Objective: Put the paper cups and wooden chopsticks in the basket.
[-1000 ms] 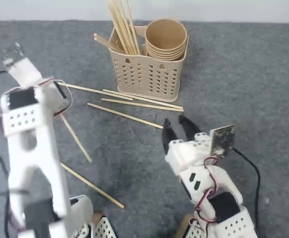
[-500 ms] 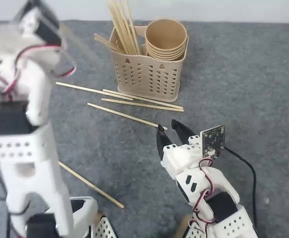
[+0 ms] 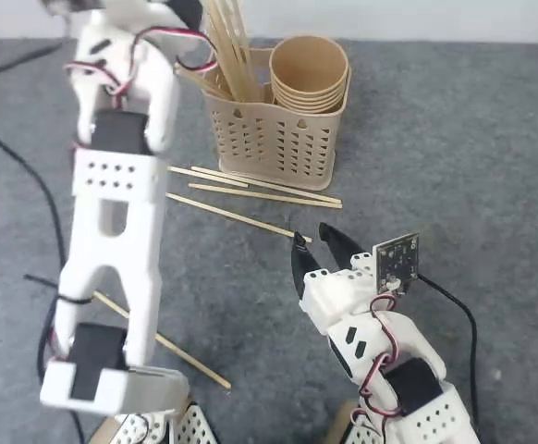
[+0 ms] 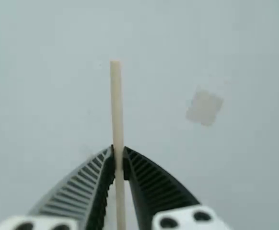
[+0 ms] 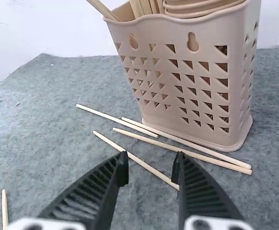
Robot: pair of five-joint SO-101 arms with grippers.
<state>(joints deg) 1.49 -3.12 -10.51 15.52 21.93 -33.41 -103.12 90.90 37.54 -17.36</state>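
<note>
My left arm (image 3: 112,231) is reared up tall, its wrist high beside the bundle of chopsticks (image 3: 227,46) standing in the basket (image 3: 274,139). My left gripper (image 4: 119,152) is clamped on a wooden chopstick (image 4: 115,105). The black ribbed fingers (image 4: 89,189) meet on its round, pale shaft, which runs straight out past the tips against a blank pale backdrop.

My right arm (image 3: 380,351) crouches low over the grey felt mat (image 3: 463,166), wrist pitched forward. My right gripper (image 5: 149,167) stands parted, with a clear gap between its black ribbed fingers (image 5: 103,184), and holds nothing. A loose chopstick (image 5: 134,159) lies on the mat, slanting across just beyond that gap; I cannot tell whether a tip touches it. Past it, between those tips and the basket's foot, three more sticks (image 3: 264,195) lie nearly parallel.

The basket stands upright beyond them. It is beige plastic with a wavy rim and walls pierced by small triangles. A nested stack of brown paper cups (image 3: 309,69) fills one compartment, and the bundle leans in the other. One more stick (image 3: 186,357) lies on the mat behind my right fingers, by the left arm's base.
</note>
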